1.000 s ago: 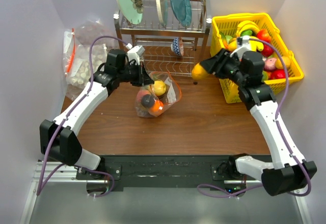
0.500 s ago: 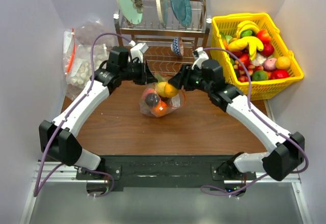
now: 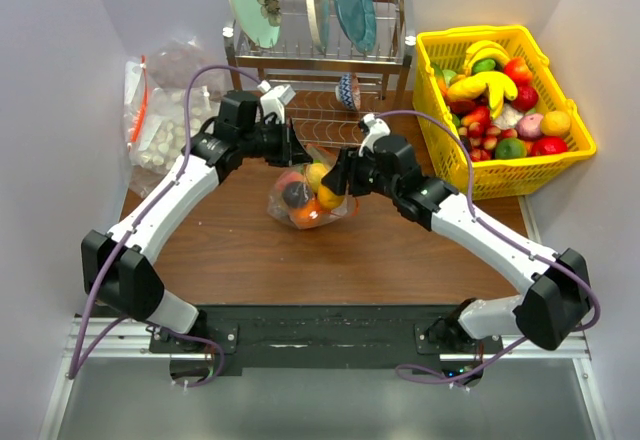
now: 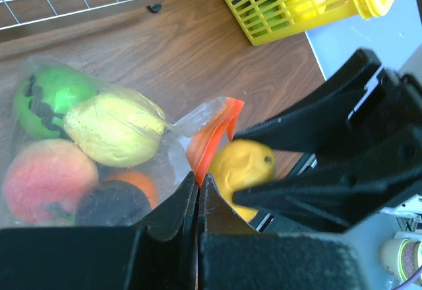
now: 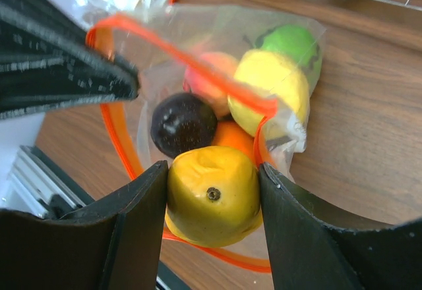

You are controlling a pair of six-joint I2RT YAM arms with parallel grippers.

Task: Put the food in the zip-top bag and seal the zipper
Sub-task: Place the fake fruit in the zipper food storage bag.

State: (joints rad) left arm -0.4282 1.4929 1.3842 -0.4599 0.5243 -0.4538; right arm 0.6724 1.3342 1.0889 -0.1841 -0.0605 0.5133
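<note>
Orange-red plastic zip strip (image 5: pixel 113 142) edged the open mouth of a clear, crinkly zip-top bag (image 3: pixel 303 210), which lay on the brown wooden surface (image 3: pixel 400 250) just in front of the wire dish rack (image 3: pixel 320 60).

Left hand (image 4: pixel 198 186): jaws drawn narrow, pinching the zip strip and bag wall at the side of the mouth nearer the rack, so holding the mouth up.

Right hand (image 3: pixel 338 175): closed around a yellow-orange, peach-like toy fruit (image 5: pixel 212 196) poised at the mouth. The right wrist view showed the strip looping around and below the fruit; whether it had fully crossed the rim could not be told.

Inside the bag lay a green round fruit (image 5: pixel 293 43), a pale yellow lemon-shaped fruit (image 5: pixel 270 82), a pink-orange peach (image 5: pixel 208 72), a dark brown round piece (image 5: pixel 181 124) and a small orange (image 5: pixel 234 135), packed touching one another.

Progress, as judged: filling was well advanced, with five pieces in and a sixth at the point of release. Remaining: release of the held fruit, withdrawal of the right hand, and closure of the zip strip along its whole length.

A yellow plastic basket (image 3: pixel 580 142) to the right of the rack held more toy fruit; whether any of it belonged to the task could not be told.
</note>
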